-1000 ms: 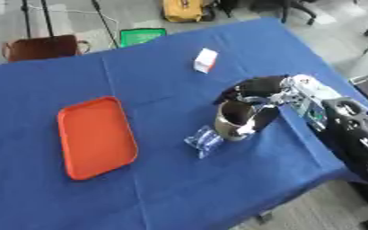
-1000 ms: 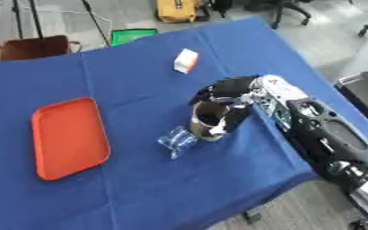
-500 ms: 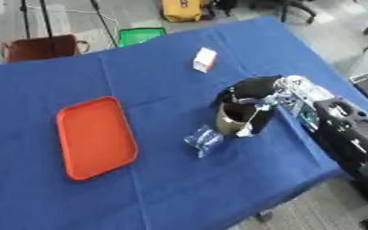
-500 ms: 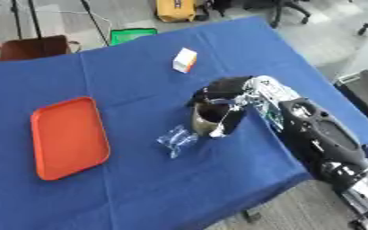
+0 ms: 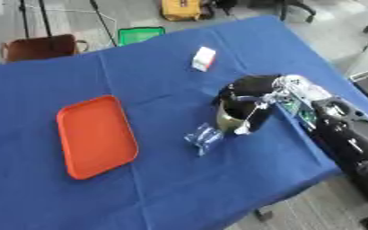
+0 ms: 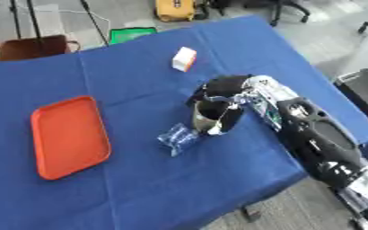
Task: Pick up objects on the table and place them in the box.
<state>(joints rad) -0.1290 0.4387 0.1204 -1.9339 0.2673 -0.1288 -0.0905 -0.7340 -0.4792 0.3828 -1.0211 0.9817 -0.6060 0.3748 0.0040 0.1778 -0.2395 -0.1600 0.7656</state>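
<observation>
1. The counter [image 5: 164, 188] is covered in a blue cloth; the orange tray [image 5: 95, 134] serves as the landmark and lies flat toward the counter's left side.
2. Well to the right of the tray and farther back sits a small white box [image 5: 203, 58] with an orange edge, standing alone.
3. Right of the tray, about level with its middle, lies a crumpled clear packet [image 5: 203, 137], just beside the base of a can.
4. That can [image 5: 233, 117] is a brassy, olive-coloured cylinder, upright, with a dark open top; it stands right of the tray, beyond the packet.
5. The right hand [image 6: 222, 92] comes in from the right, its black fingers curled over and around the top of the can. The small white tip of its thumb is beside the can.
6. The left hand shows in neither view.
</observation>
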